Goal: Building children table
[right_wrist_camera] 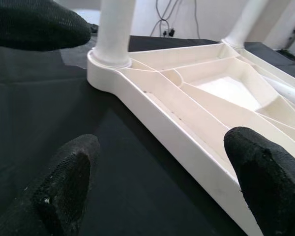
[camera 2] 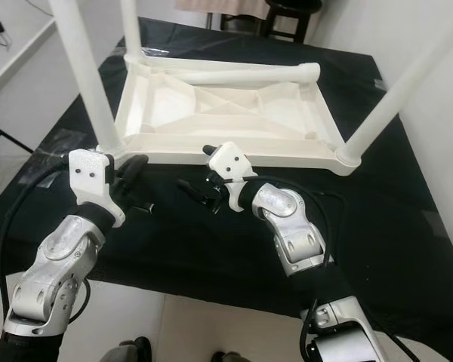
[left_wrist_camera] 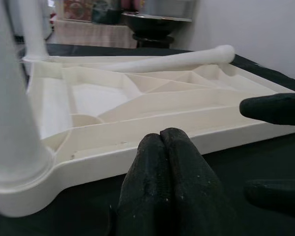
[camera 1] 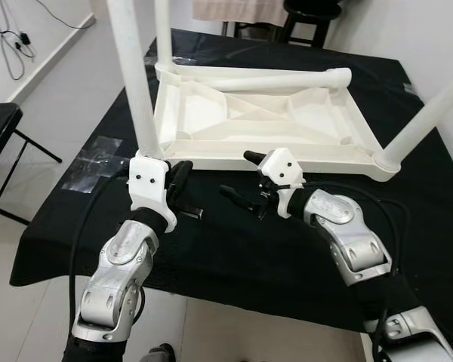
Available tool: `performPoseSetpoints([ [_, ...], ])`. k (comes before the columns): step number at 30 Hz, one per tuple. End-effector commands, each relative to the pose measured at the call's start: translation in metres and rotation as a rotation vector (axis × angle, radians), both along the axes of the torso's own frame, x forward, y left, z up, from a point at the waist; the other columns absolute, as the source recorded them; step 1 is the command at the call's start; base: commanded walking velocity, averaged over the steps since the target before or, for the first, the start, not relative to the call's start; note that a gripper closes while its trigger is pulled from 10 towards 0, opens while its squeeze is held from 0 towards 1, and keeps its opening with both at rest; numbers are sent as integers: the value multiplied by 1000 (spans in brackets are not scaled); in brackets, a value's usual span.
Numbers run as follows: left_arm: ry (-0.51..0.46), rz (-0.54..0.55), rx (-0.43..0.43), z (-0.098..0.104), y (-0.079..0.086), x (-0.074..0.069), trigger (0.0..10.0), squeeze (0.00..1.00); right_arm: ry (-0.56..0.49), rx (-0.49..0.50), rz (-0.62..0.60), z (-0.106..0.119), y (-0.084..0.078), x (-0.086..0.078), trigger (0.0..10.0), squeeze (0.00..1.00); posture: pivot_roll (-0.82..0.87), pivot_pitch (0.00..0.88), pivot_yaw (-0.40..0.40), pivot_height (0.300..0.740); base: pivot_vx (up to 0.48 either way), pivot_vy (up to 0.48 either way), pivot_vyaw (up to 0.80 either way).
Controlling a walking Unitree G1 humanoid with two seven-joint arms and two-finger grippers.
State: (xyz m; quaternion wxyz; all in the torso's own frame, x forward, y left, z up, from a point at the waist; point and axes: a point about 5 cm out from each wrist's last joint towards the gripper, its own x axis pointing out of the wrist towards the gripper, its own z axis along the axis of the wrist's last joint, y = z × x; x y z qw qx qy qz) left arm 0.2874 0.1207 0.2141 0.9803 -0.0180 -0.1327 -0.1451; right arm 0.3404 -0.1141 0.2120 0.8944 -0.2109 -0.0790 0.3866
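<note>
Down at table level beside tabletop point(camera 1: 264, 113): left gripper point(camera 1: 183, 183) seemingly closed, right gripper point(camera 1: 240, 175) spread.

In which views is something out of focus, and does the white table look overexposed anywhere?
Left wrist view: the shut left gripper fingers are soft, the near leg blurred and washed out. Right wrist view: the open right gripper fingers are blurred, the table frame sharp. Left eye view: even light; the frame's ribs look pale but readable.
</note>
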Motion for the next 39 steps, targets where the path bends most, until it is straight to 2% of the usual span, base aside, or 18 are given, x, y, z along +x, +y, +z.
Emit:
performPoseSetpoints([
  [1, 16, -10, 4, -6, -2, -1, 10000, 0, -4, -5, -11, -3, -3, 0, 10000, 0, -7, 216, -114, 740, 0, 0, 0],
  [29, 17, -35, 12, -7, -8, -3, 10000, 0, -30, 33, -49, 1, -4, 4, 10000, 0, -11, 217, -113, 740, 0, 0, 0],
  [36, 16, -39, 13, -7, -8, -3, 10000, 0, -43, 2, -52, 2, -4, 5, 10000, 0, -9, 216, -114, 740, 0, 0, 0],
  [39, 14, -40, 14, -7, -8, -3, 10000, 0, -36, -2, -51, 4, -6, 6, 10000, 0, -9, 217, -115, 740, 0, 0, 800],
])
